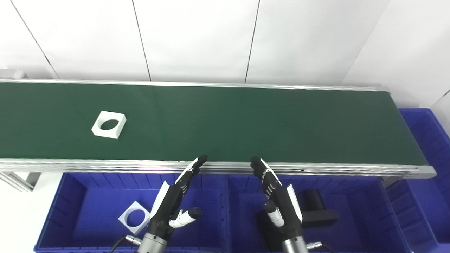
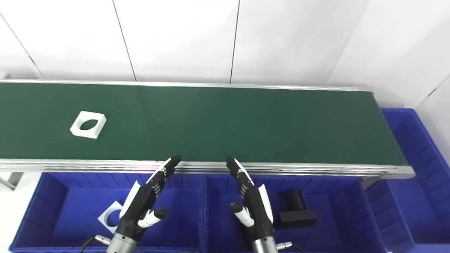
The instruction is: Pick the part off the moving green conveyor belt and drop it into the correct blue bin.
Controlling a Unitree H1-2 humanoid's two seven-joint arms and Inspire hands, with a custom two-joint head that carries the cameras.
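Note:
A white square part with a round hole [image 1: 109, 124] lies on the green conveyor belt [image 1: 225, 123] at the left. My left hand [image 1: 174, 200] is open and empty, held over the left blue bin [image 1: 70, 196], its fingertips near the belt's front rail. My right hand [image 1: 277, 196] is open and empty over the middle blue bin [image 1: 365, 200], fingertips also near the rail. Both hands are well to the right of the part.
The left bin holds a similar white square part [image 1: 133, 218]. The middle bin holds a black part [image 1: 318, 209]. A third blue bin [image 1: 429, 140] stands past the belt's right end. A white wall is behind the belt.

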